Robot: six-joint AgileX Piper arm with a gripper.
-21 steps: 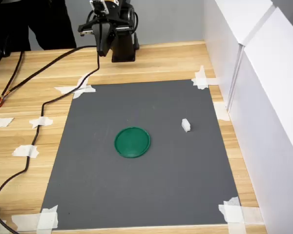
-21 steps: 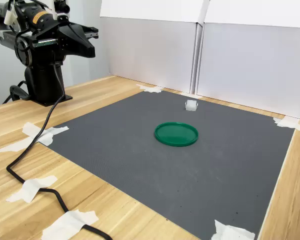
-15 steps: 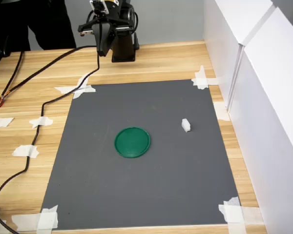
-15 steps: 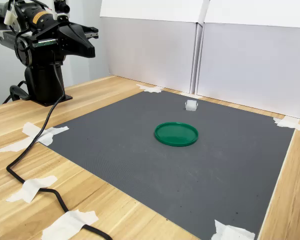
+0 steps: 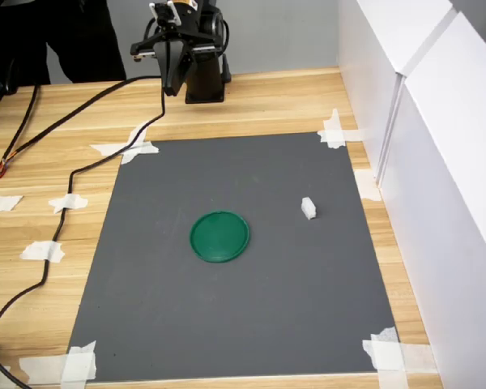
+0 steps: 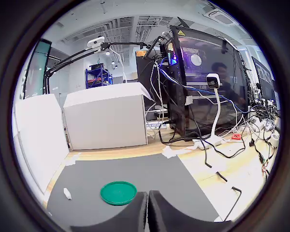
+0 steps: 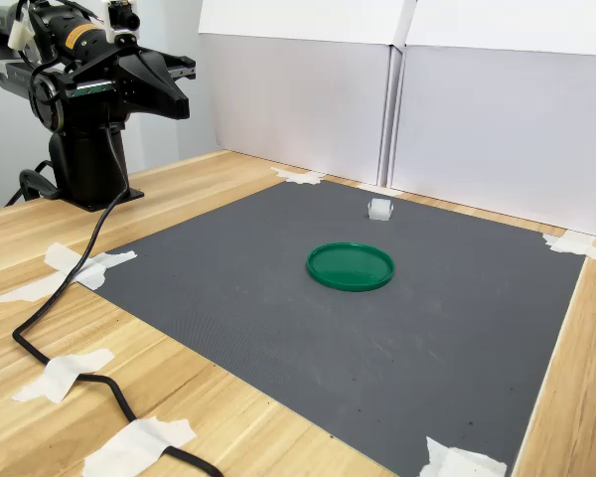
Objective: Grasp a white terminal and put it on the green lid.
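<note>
- Tool [image 5: 169,87], jaws pressed together, hangs well apart from the terminal [image 5: 309,208].
- Spread it, then descend straddling the terminal, clear of the lid [image 5: 219,236].

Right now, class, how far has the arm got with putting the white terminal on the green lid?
Nothing is done yet. The white terminal lies on the grey mat, apart from the green lid, which is bare. The pincer hangs shut and empty near the arm's base. Reaching, grasping and placing are all left.
</note>
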